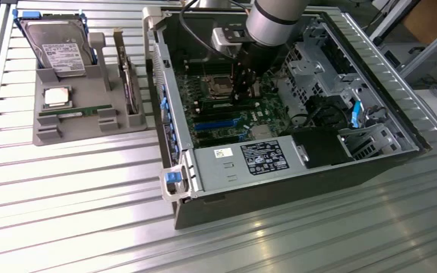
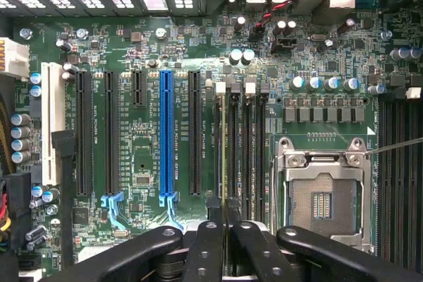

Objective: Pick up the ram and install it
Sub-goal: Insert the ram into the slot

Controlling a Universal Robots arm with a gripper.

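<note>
Green ram (image 2: 223, 156) is standing edge-on over a memory slot (image 2: 234, 156) beside the socket (image 2: 322, 193); I am pinching it in my claw (image 2: 225, 232), keeping it upright to seat squarely.

Exterior looks down obliquely; wrist faces shared motherboard (image 2: 198, 130) closely.

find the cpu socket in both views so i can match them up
Exterior view: the cpu socket is the silver-framed square on the motherboard inside the open case, above the blue expansion slot.
Wrist view: the cpu socket is the metal-framed square beside the black memory slots.
Shared landmark: the blue expansion slot, the one blue slot on the board.
</note>
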